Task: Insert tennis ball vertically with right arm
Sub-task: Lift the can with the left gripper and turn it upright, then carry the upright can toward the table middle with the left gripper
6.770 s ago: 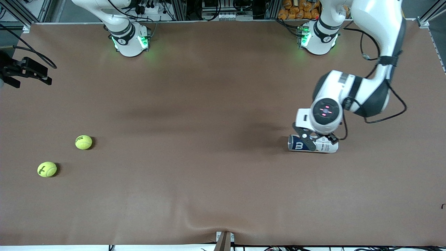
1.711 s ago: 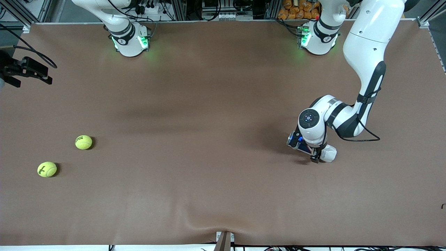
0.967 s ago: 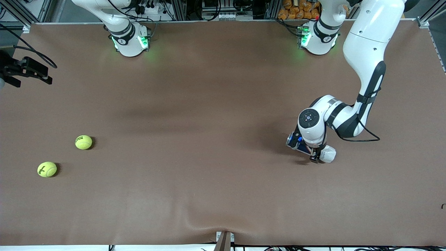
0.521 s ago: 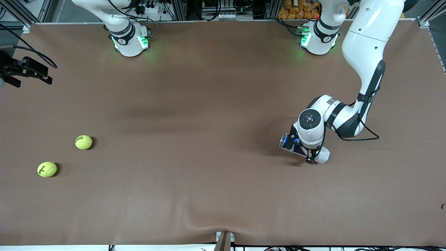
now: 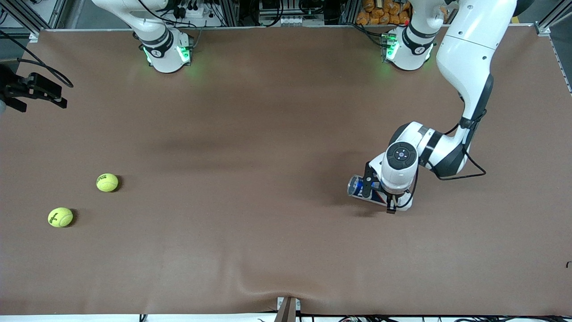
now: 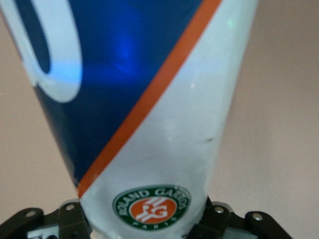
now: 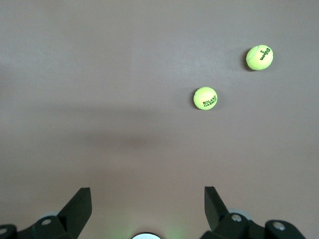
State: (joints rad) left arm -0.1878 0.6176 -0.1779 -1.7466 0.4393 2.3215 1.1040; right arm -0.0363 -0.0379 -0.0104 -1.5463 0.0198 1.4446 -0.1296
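The left end effector (image 5: 388, 202), clamped on the can (image 5: 361, 189), has lifted it off the counter (image 5: 268, 134), while both balls (image 5: 107, 182) wait under the wide-open right end effector (image 7: 147, 201).

Brown surface (image 5: 268, 134); two yellow-green tennis balls (image 5: 107, 182) (image 5: 60, 217); a can (image 6: 144, 109) blue and white with what looks like an orange stripe.
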